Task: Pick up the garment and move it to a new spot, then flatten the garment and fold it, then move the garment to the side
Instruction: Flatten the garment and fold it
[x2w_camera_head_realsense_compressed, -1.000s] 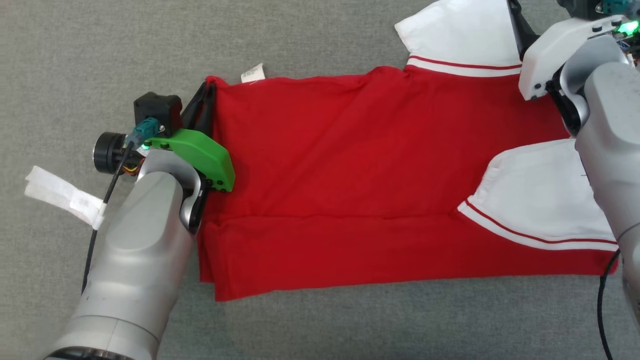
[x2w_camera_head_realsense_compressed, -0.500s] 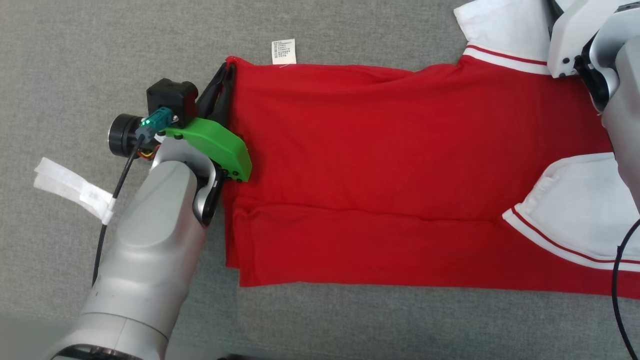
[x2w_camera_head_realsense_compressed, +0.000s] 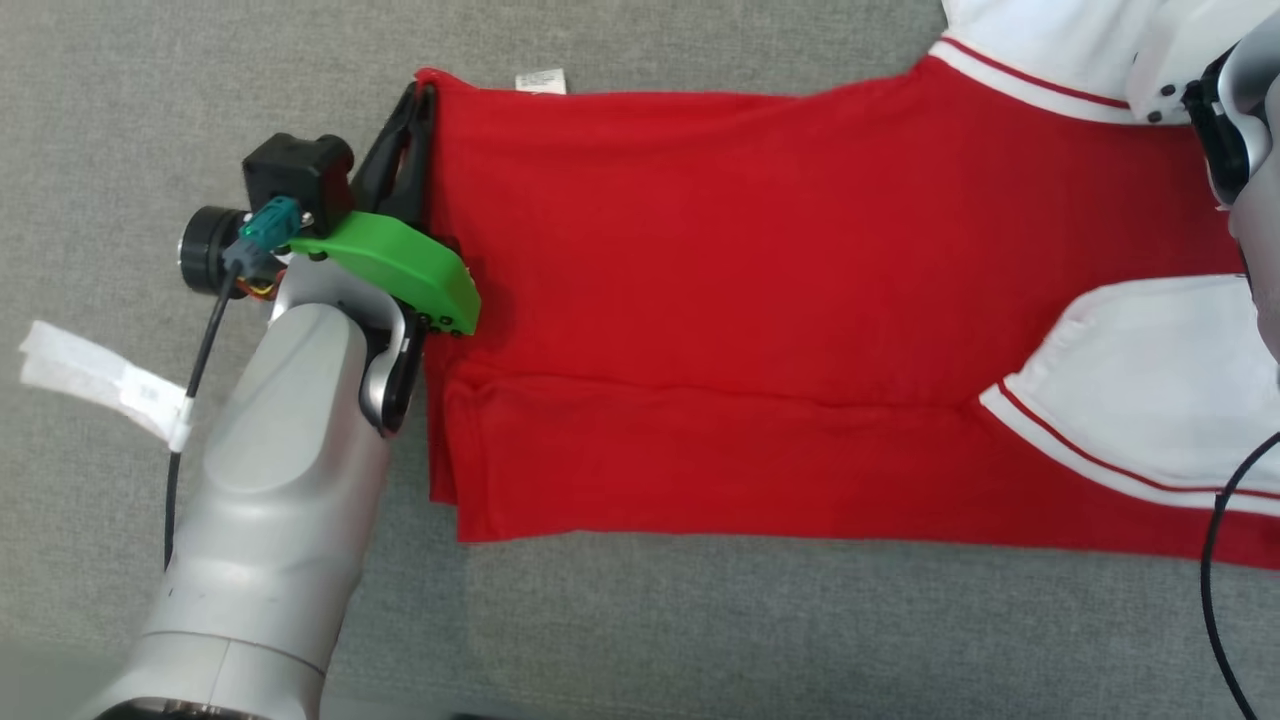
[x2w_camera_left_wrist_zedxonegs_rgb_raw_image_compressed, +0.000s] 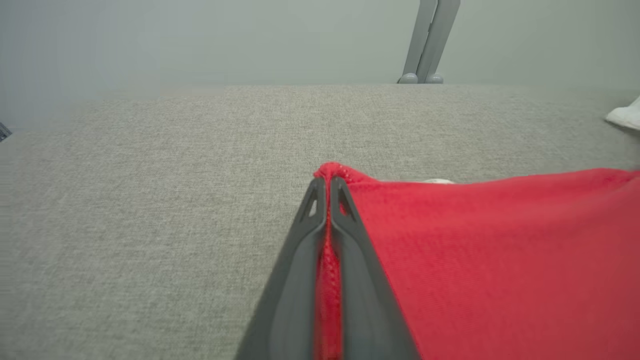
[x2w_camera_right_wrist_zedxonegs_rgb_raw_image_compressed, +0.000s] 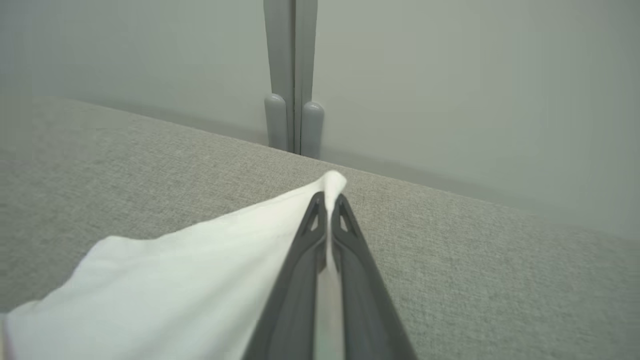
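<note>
The garment (x2w_camera_head_realsense_compressed: 750, 300) is a red shirt with white sleeves, spread across the grey cloth surface. My left gripper (x2w_camera_head_realsense_compressed: 415, 95) is shut on the far left corner of its red hem; the left wrist view shows red cloth (x2w_camera_left_wrist_zedxonegs_rgb_raw_image_compressed: 500, 260) pinched between the two dark fingers (x2w_camera_left_wrist_zedxonegs_rgb_raw_image_compressed: 327, 187). In the right wrist view my right gripper (x2w_camera_right_wrist_zedxonegs_rgb_raw_image_compressed: 327, 200) is shut on the tip of a white sleeve (x2w_camera_right_wrist_zedxonegs_rgb_raw_image_compressed: 165, 285). The right arm's white housing (x2w_camera_head_realsense_compressed: 1175, 70) sits at the top right edge of the head view, its fingers hidden. A lower fold of the shirt runs along the near side.
A white paper tag (x2w_camera_head_realsense_compressed: 95, 385) is taped to the left arm's cable at the left. A small care label (x2w_camera_head_realsense_compressed: 540, 80) sticks out at the shirt's far edge. Grey upright posts (x2w_camera_right_wrist_zedxonegs_rgb_raw_image_compressed: 292, 95) stand behind the surface's far edge. Bare grey surface (x2w_camera_head_realsense_compressed: 700, 630) lies near me.
The right gripper has shut on the white sleeve tip. The head view has shifted, so the shirt sits higher in it. The left gripper stays shut on the hem.
</note>
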